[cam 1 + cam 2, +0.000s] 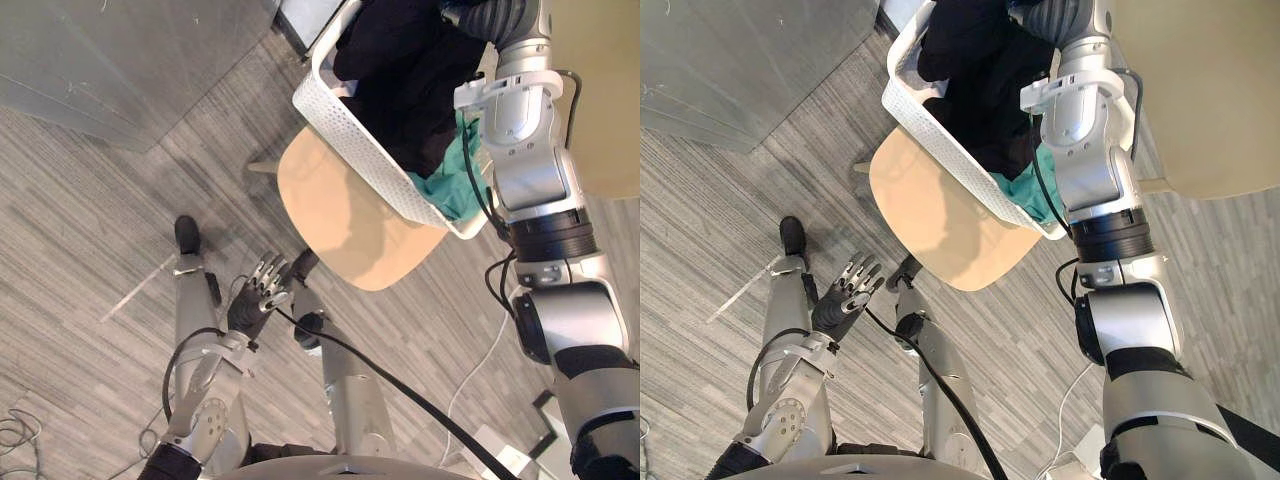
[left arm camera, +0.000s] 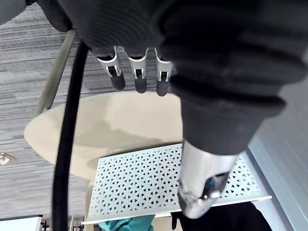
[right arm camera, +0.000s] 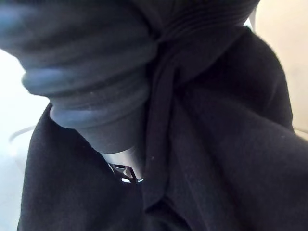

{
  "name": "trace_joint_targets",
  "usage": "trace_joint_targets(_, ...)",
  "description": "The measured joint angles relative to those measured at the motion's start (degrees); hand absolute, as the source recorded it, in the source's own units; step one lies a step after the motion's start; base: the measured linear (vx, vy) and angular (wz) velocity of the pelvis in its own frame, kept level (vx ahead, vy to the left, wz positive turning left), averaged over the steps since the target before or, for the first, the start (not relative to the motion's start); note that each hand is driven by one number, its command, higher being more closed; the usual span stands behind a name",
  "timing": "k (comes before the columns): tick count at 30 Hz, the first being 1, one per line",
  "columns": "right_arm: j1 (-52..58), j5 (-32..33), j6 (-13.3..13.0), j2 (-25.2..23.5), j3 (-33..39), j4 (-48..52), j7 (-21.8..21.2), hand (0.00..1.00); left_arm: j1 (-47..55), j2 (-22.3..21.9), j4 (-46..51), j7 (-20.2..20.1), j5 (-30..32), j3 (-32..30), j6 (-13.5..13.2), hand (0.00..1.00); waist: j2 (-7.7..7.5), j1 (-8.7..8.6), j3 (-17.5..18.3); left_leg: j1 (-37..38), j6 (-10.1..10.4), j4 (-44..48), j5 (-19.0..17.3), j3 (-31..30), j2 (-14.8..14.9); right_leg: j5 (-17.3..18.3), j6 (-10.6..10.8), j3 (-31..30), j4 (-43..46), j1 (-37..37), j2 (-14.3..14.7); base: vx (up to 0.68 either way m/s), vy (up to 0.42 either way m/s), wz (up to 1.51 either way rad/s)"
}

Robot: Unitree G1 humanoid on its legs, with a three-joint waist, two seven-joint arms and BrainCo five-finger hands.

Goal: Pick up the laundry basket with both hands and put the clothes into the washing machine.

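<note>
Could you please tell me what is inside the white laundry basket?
A dark garment fills most of the laundry basket, with a teal cloth at its near end. The right hand is pushed into the garment, which hides anything beneath and the basket's bottom.

No legible text, labels, brands, numbers or signs, none on the white perforated plastic laundry basket (image 1: 360, 138), none on the round beige tabletop (image 1: 340, 222)
</note>
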State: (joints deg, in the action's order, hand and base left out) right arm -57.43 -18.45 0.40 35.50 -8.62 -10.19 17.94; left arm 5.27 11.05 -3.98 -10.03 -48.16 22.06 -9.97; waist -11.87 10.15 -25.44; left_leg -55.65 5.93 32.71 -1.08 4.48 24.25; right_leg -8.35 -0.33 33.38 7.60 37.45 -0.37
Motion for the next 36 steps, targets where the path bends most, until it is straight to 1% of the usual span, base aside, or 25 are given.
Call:
trace_joint_targets(2, 2.26, 0.0, -0.55, -0.01, 1.08, 2.78, 0.06, 1.0, 0.0, 1.17, 0.51, -0.15, 0.01, 0.79, 0.1, 0.0, -0.59, -0.21, -0.15, 0.5, 0.0, 0.02, 0.0, -0.02, -0.13, -0.05, -0.09, 0.05, 0.11, -0.57, -0.13, 0.08, 0.005, 0.06)
trace_joint_targets(4, 4.41, 0.05, -0.88, -0.01, 2.36, 5.06, 0.04, 1.0, 0.02, 1.55, 0.46, -0.19, 0.02, 0.89, 0.39, 0.0, -0.69, -0.51, -0.12, 0.99, -0.06, 0.06, -0.04, -0.11, -0.43, -0.05, -0.08, 0.22, 0.11, -1.22, -0.33, 0.08, 0.018, 0.11)
trace_joint_targets(6, 6.65, 0.12, -1.61, -0.01, 3.81, 7.08, 0.04, 1.0, 0.04, 2.21, 0.57, -0.19, 0.03, 0.91, 0.41, 0.0, -1.11, -0.5, -0.16, 1.67, -0.05, 0.01, -0.12, 0.0, -0.64, -0.03, -0.05, 0.15, 0.13, -1.8, -0.53, 0.08, 0.026, 0.06)
trace_joint_targets(7, 8.74, 0.18, -2.06, 0.0, 4.84, 8.99, 0.04, 1.0, 0.04, 2.8, 0.67, -0.19, 0.06, 0.9, 0.37, 0.0, -1.67, -0.59, -0.19, 2.42, 0.0, 0.04, -0.26, -0.01, -0.73, 0.01, -0.01, 0.08, 0.14, -2.52, -0.57, 0.07, 0.022, 0.01)
trace_joint_targets(10, 11.98, 0.19, -2.69, -0.01, 5.66, 11.63, 0.04, 1.0, 0.08, 3.92, 0.81, -0.19, 0.19, 0.92, 0.64, 0.0, -2.54, -0.73, -0.14, 3.93, 0.1, -0.09, -0.4, 0.09, -0.82, 0.23, -0.09, -0.02, 0.22, -3.77, -0.63, 0.06, 0.017, 0.04)
trace_joint_targets(13, 16.77, 0.25, -4.2, -0.14, 7.9, 14.34, 0.02, 1.0, 0.79, 5.84, 1.06, -0.17, 3.44, 0.83, 0.8, 0.0, -3.52, -0.91, -0.07, 7.06, 0.28, -1.14, -0.42, 0.35, -1.43, 1.6, -0.14, -0.05, 1.77, -5.79, -1.47, 0.07, 0.015, 0.14)
trace_joint_targets(14, 18.02, 0.26, -4.64, -0.16, 8.96, 14.47, -0.1, 1.0, 1.21, 6.25, 1.23, -0.06, 6.02, 0.63, 0.72, 0.0, -3.6, -0.87, -0.06, 8.78, 0.37, -1.75, -0.37, 0.57, -1.65, 2.05, -0.02, -0.11, 2.07, -7.04, -1.67, 0.07, 0.014, 0.14)
trace_joint_targets(15, 19.16, 0.26, -4.8, -0.17, 9.99, 14.91, -0.11, 1.0, 1.31, 6.33, 1.46, -0.02, 7.31, 0.61, 0.72, 0.0, -3.63, -0.81, -0.03, 10.09, 0.43, -2.17, -0.33, 0.84, -1.86, 2.52, 0.24, -0.17, 2.18, -7.95, -1.9, 0.08, 0.01, 0.12)
trace_joint_targets(17, 21.67, 0.35, -5.94, -0.29, 11.91, 16.97, -0.33, 1.0, 1.95, 6.39, 4.88, 1.34, 11.31, 0.54, 0.48, 0.0, -4.15, -0.99, 0.32, 13.68, 0.53, -3.69, -0.08, 2.15, -2.51, 3.25, 0.19, -1.25, 2.9, -9.72, -2.61, 0.08, 0.014, 0.03)
trace_joint_targets(19, 23.9, 0.73, -7.1, -0.38, 13.31, 18.47, -0.61, 1.0, 2.12, 6.39, 8.34, 2.38, 13.7, 0.52, -0.63, 0.0, -4.98, -1.2, 0.98, 16.85, 0.61, -5.33, 0.23, 3.62, -3.04, 3.36, 0.14, -1.81, 3.4, -11.07, -3.33, 0.07, 0.004, -0.04)
trace_joint_targets(20, 24.84, 0.76, -7.87, -0.38, 14.32, 18.46, -1.19, 1.0, 2.1, 6.4, 10.19, 2.85, 15.28, 0.52, -1.49, 0.0, -5.36, -1.79, 1.52, 18.62, 0.63, -5.96, 0.33, 4.15, -3.25, 3.45, 0.16, -2.47, 3.46, -12.14, -3.47, 0.08, -0.01, -0.07)
trace_joint_targets(21, 25.59, 0.82, -8.04, -0.42, 14.91, 18.45, -1.69, 1.0, 2.08, 6.38, 11.08, 3.55, 16.84, 0.51, -2.06, 0.0, -5.82, -1.98, 2.22, 19.78, 0.69, -6.06, 0.24, 4.79, -3.25, 3.48, 0.15, -3.0, 3.46, -12.78, -3.47, 0.08, -0.013, -0.11)
trace_joint_targets(22, 26.05, 0.86, -8.25, -0.52, 15.59, 18.45, -2.45, 1.0, 1.99, 6.38, 11.88, 4.1, 18.27, 0.45, -2.36, 0.0, -6.12, -2.34, 2.51, 21.19, 0.77, -6.29, 0.07, 5.31, -3.27, 3.49, 0.17, -3.44, 3.37, -13.72, -3.47, 0.07, -0.013, -0.17)
trace_joint_targets(24, 27.04, 1.27, -8.84, -0.67, 16.69, 18.48, -3.43, 1.0, 1.44, 6.33, 12.4, 5.51, 22.1, 0.46, -2.71, 0.0, -6.43, -3.46, 4.62, 23.49, 0.72, -6.62, -0.34, 6.8, -3.44, 3.48, 0.2, -4.69, 3.33, -14.86, -3.66, 0.07, 0.005, -0.2)
trace_joint_targets(25, 27.34, 1.59, -9.16, -0.69, 16.77, 18.47, -4.85, 1.0, 0.89, 6.28, 12.4, 6.61, 24.13, 0.11, -2.77, 0.0, -6.4, -4.0, 6.0, 25.76, 0.75, -6.9, -0.86, 8.01, -3.56, 3.5, 0.24, -5.61, 3.19, -16.22, -3.88, 0.05, 0.023, -0.2)
trace_joint_targets(26, 27.52, 1.93, -9.27, -0.67, 16.77, 18.48, -5.1, 1.0, 0.86, 6.25, 12.41, 6.94, 24.99, 0.02, -2.82, 0.0, -6.41, -4.16, 6.46, 26.2, 0.77, -6.96, -1.03, 8.34, -3.56, 3.5, 0.3, -5.96, 3.09, -16.4, -3.89, 0.05, 0.034, -0.26)
trace_joint_targets(27, 27.89, 2.57, -9.61, -0.67, 16.78, 18.47, -5.45, 1.0, 0.83, 5.9, 12.42, 7.7, 27.26, -0.49, -2.91, 0.0, -6.02, -4.48, 8.17, 27.86, 0.85, -7.08, -1.59, 9.38, -3.56, 3.58, 0.58, -6.72, 2.33, -17.5, -3.9, 0.03, 0.037, -0.29)
trace_joint_targets(28, 28.06, 2.97, -10.05, -0.67, 16.78, 18.47, -5.69, 1.0, 0.59, 5.38, 12.57, 8.6, 29.39, -1.21, -2.98, 0.0, -5.63, -4.96, 10.21, 29.32, 1.39, -7.21, -2.44, 10.41, -3.62, 3.66, 0.83, -7.79, 1.15, -18.44, -3.8, 0.04, 0.047, -0.31)
trace_joint_targets(29, 28.04, 3.21, -10.32, -0.64, 16.82, 18.49, -6.1, 1.0, 0.63, 5.12, 12.81, 8.89, 30.59, -1.7, -3.01, 0.0, -5.35, -5.23, 11.04, 30.16, 1.32, -7.3, -2.68, 10.91, -3.63, 3.55, 0.78, -8.12, 0.54, -19.16, -3.71, 0.05, 0.053, -0.32)
trace_joint_targets(32, 28.04, 3.49, -10.91, 0.19, 16.84, 18.5, -7.39, 1.0, 1.12, 3.53, 15.82, 11.07, 33.96, -2.42, -3.51, 0.0, -3.63, -5.86, 14.94, 34.87, 1.46, -8.54, -3.74, 13.96, -3.86, 1.97, 1.29, -10.68, -3.13, -22.86, -3.39, 0.06, 0.06, -0.33)
trace_joint_targets(34, 27.89, 4.28, -11.46, 1.55, 16.82, 18.52, -7.94, 1.0, 1.06, 1.0, 17.96, 11.91, 36.26, -3.54, -4.33, 0.0, -1.94, -6.79, 17.82, 38.31, 1.47, -10.2, -3.84, 15.71, -5.22, 0.57, 1.69, -11.54, -5.78, -25.56, -3.76, 0.1, 0.064, -0.21)
trace_joint_targets(35, 27.77, 4.82, -11.47, 1.83, 16.82, 18.52, -8.01, 1.0, 1.06, 0.36, 18.47, 12.47, 36.87, -3.98, -4.38, 0.0, -1.49, -6.88, 18.37, 39.22, 1.38, -10.68, -3.78, 16.16, -5.46, 0.13, 1.64, -12.04, -6.33, -26.11, -3.82, 0.1, 0.066, -0.18)
trace_joint_targets(36, 27.71, 5.28, -11.45, 2.65, 16.82, 18.52, -8.1, 1.0, 0.89, -0.68, 19.05, 13.46, 37.96, -4.49, -4.52, 0.0, -0.55, -7.13, 19.65, 40.62, 1.01, -11.45, -3.54, 16.92, -5.94, -0.44, 2.28, -12.58, -7.19, -27.18, -4.03, 0.06, 0.044, -0.17)
